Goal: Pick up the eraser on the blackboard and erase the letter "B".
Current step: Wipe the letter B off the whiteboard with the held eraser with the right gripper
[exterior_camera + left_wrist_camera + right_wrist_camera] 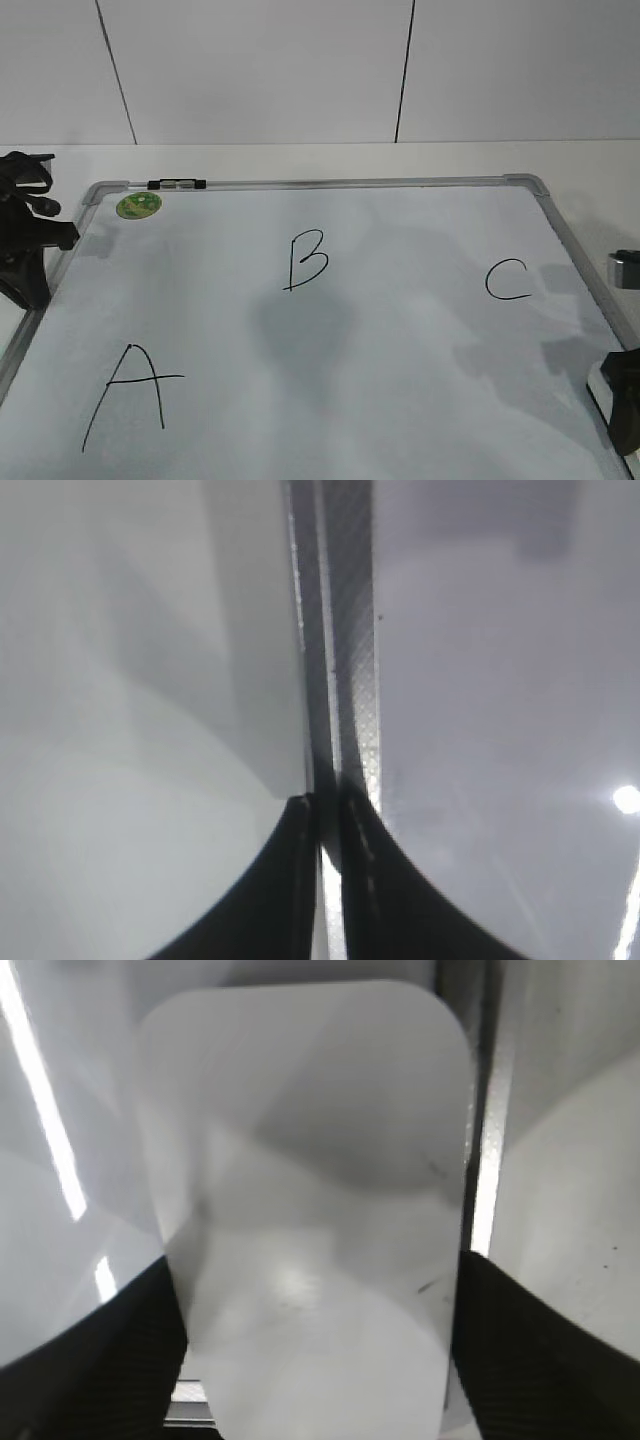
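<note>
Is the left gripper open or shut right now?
Shut. In the left wrist view the left gripper has its two dark fingers pressed together with only a thin slit between them, and nothing held, above the blackboard's frame.

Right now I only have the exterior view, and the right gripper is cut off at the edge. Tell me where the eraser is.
Observer: In the right wrist view the eraser lies between the two fingers of the right gripper, one at each long edge. Whether they press it, I cannot tell.
Operator: Now report the left gripper.
Observer: On the left gripper the fingers are nearly together, with only a thin slit between them, and they hold nothing.
Operator: Say what is under it.
Observer: The metal frame runs straight under that slit, with the table on one side and the board on the other.
</note>
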Robot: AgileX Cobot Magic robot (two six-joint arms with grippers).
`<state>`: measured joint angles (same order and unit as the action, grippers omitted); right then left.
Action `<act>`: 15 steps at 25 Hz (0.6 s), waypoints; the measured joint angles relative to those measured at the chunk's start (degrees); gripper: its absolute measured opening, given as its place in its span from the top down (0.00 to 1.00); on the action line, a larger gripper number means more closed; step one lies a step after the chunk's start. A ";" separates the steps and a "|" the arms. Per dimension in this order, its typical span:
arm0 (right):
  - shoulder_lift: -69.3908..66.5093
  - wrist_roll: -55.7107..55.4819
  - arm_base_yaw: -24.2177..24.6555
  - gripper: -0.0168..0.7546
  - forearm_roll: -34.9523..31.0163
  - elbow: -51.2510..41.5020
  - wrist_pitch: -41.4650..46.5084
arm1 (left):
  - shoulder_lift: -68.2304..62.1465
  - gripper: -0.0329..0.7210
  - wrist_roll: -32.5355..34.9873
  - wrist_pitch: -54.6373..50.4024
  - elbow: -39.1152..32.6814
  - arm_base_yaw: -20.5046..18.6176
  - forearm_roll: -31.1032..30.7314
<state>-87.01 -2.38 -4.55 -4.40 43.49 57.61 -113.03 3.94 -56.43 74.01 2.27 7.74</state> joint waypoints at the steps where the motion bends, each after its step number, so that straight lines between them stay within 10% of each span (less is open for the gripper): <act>1: 0.00 0.00 0.00 0.17 0.00 0.00 0.00 | 0.00 0.93 0.00 0.00 0.00 0.00 0.00; 15: 0.00 0.00 0.00 0.23 0.19 0.00 -0.14 | 0.00 0.93 0.00 0.00 0.00 0.00 0.00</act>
<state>-87.01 -2.38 -4.55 -4.21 43.49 57.47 -113.03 3.94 -56.43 74.01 2.27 7.74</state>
